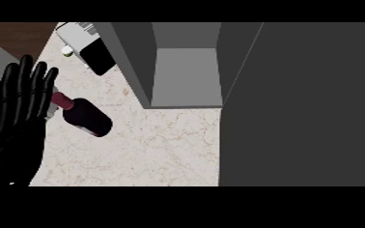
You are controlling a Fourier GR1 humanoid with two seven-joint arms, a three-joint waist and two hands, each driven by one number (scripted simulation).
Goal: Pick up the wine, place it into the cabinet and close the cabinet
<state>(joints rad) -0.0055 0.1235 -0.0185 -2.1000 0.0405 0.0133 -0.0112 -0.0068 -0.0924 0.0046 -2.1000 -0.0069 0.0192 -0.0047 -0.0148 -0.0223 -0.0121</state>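
A dark red wine bottle (85,115) stands upright on the marble counter (157,149), neck pointing up-left in the view. My left hand (25,94) rests open at the view's left edge, fingers up, just left of the bottle's neck and apart from it. The grey cabinet (187,72) stands open at the top centre, its inside bare. Its dark door (292,106) swings out and fills the right side of the view. My right hand does not show.
A white appliance with a black panel (96,55) and a small white object (67,50) sit on the counter at the upper left, beside the cabinet's left wall. Brown wood shows in the top left corner.
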